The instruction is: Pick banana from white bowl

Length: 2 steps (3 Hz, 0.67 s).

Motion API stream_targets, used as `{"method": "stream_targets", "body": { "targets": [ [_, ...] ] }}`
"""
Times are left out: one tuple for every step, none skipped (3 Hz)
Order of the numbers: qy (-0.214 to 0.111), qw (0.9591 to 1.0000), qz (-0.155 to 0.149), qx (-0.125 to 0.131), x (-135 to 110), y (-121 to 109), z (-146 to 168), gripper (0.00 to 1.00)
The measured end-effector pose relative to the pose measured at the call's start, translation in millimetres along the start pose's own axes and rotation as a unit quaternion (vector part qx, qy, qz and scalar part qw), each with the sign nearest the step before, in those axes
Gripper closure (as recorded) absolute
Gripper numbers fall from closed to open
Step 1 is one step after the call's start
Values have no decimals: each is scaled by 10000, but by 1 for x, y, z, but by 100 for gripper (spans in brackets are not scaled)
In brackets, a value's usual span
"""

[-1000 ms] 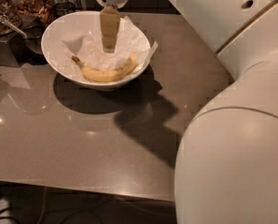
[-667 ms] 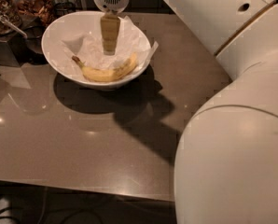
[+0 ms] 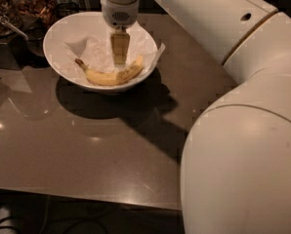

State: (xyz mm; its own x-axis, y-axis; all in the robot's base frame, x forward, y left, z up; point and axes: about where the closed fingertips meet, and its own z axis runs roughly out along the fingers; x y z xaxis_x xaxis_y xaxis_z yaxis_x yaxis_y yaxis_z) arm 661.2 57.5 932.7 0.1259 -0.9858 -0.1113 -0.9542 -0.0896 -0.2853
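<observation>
Nearest you, the arm [image 3: 243,169] shows as a big white shell filling the lower right, on the near-right side of the gripper. Its upper link runs diagonally back to the wrist above the bowl.

The brown table [image 3: 77,150] is glossy with a few light glints. A dark shadow lies on it just in front of the bowl and trails toward the arm.

The white bowl [image 3: 54,52] sits on the table directly under the gripper, with its near rim on your side of the tips. Crumpled white paper [image 3: 94,50] lines it, and one corner sticks out over the rim to the gripper's right.

The banana [image 3: 109,77] lies inside the bowl on the paper, along the near wall. It curves up at both ends. The dark stem tip points to the gripper's left, and the other end rises just right of the tips.

The gripper [image 3: 119,62] points straight down into the bowl, over the middle of the banana. The tips are just above or right at the fruit, and you can't call contact from this angle. It is not clamped on anything, but you also can't tell whether it is spread or closed, because it reads as one tan block from here.

Glass jars of brown food [image 3: 38,6] stand far behind and left of the gripper, past the bowl's back rim.
</observation>
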Motion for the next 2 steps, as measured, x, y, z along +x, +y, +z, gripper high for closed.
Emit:
{"method": "stream_targets", "body": {
  "targets": [
    [-31, 9999, -75, -144, 3, 3, 21, 31],
    [-24, 9995, -145, -283, 4, 10, 39, 31]
  ]
}}
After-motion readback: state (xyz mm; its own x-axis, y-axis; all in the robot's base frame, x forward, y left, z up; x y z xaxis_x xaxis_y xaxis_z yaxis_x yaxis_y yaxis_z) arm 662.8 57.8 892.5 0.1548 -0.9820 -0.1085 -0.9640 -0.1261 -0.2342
